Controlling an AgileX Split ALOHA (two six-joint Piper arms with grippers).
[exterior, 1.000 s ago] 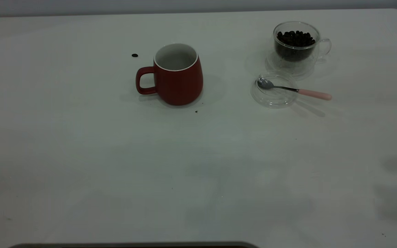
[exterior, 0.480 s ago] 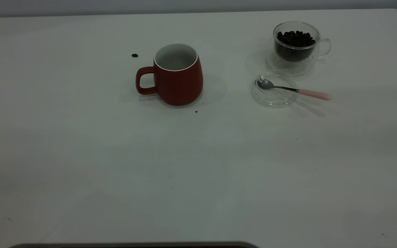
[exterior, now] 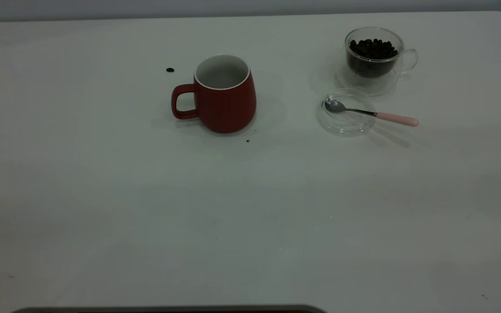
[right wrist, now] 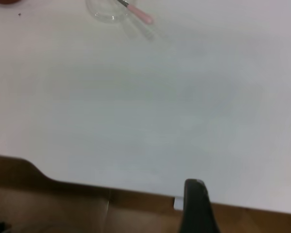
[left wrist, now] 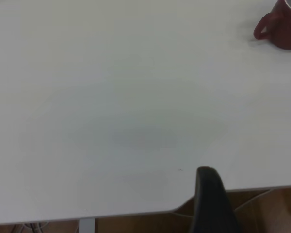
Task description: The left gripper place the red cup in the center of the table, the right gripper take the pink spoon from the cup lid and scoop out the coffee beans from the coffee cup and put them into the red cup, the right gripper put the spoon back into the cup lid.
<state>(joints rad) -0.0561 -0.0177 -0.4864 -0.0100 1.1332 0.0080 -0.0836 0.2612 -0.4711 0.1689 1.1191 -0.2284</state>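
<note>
The red cup (exterior: 222, 93) stands upright near the table's middle, handle toward the left; it also shows far off in the left wrist view (left wrist: 281, 29). At the back right the clear glass coffee cup (exterior: 374, 56) holds dark coffee beans (exterior: 372, 48). In front of it lies the clear cup lid (exterior: 346, 113), with the pink spoon (exterior: 396, 118) resting on it, bowl in the lid and handle pointing right. The right wrist view shows the lid (right wrist: 106, 9) and spoon (right wrist: 140, 14) far off. My left gripper (left wrist: 211, 194) and right gripper (right wrist: 196, 204) hang over the table's near edge, outside the exterior view.
One stray coffee bean (exterior: 170, 69) lies left of the red cup, and a small dark speck (exterior: 247, 141) lies just in front of it. The white table (exterior: 146, 208) stretches wide toward the near edge. Brown floor shows below the table edge in both wrist views.
Dark shadows on the table's near right side have faded away. The cups, lid and spoon have not moved.
</note>
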